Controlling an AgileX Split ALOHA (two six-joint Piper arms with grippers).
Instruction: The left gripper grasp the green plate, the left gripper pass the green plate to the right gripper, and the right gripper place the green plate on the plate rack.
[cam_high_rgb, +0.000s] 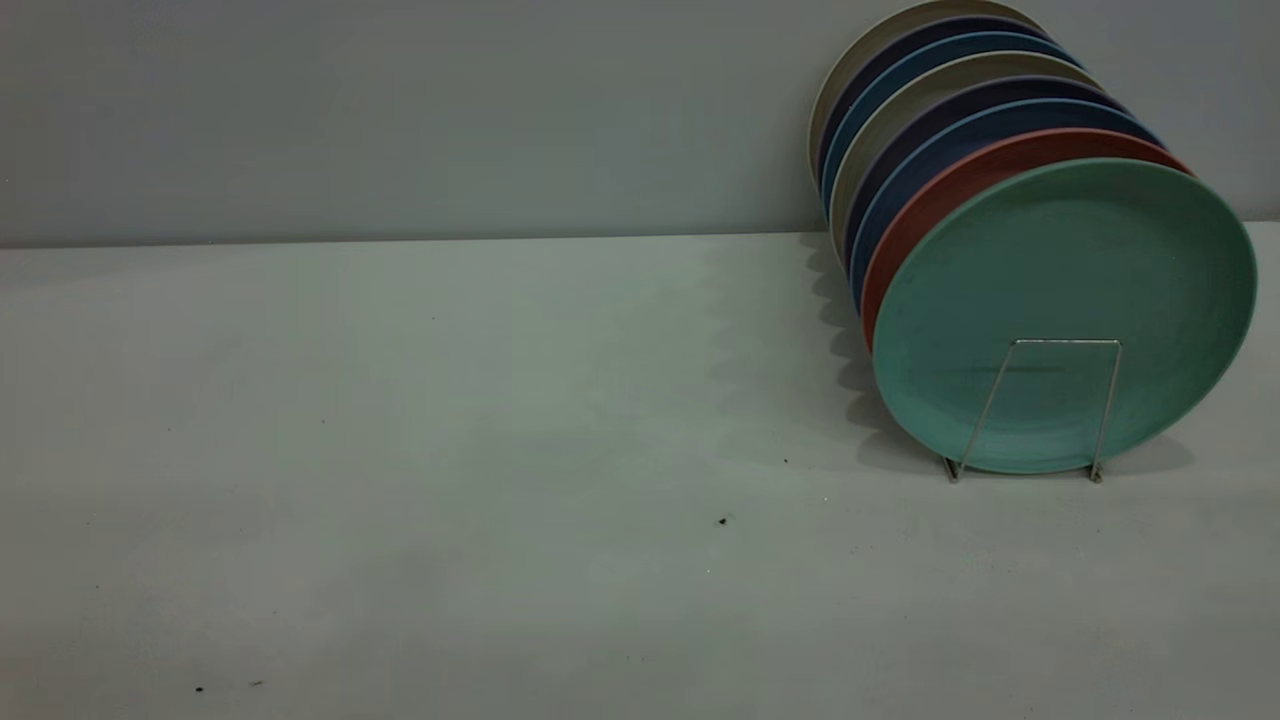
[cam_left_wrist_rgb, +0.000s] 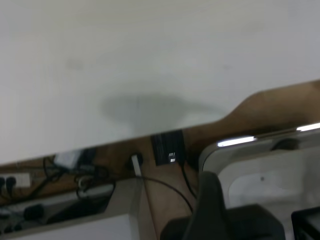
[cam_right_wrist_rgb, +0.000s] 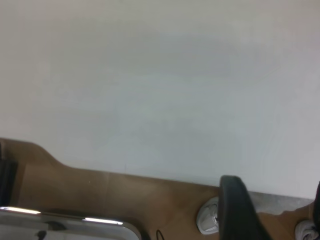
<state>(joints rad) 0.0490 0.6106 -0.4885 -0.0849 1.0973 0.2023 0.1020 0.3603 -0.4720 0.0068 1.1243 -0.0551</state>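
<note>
The green plate (cam_high_rgb: 1065, 290) stands on edge in the front slot of the plate rack (cam_high_rgb: 1104, 410), at the table's right. It leans back on a salmon-pink plate (cam_high_rgb: 960, 180). Neither arm shows in the exterior view. In the left wrist view the left gripper (cam_left_wrist_rgb: 257, 200) is open and empty, off the table's edge above the floor. In the right wrist view the right gripper (cam_right_wrist_rgb: 274, 192) is open and empty, also past the table's edge. Neither wrist view shows the plate or the rack.
Behind the salmon-pink plate, several blue, dark and cream plates (cam_high_rgb: 930, 110) fill the rack back to the wall. The white table (cam_high_rgb: 450, 450) spreads out left of the rack. Cables and a power strip (cam_left_wrist_rgb: 15, 180) lie on the floor below the left gripper.
</note>
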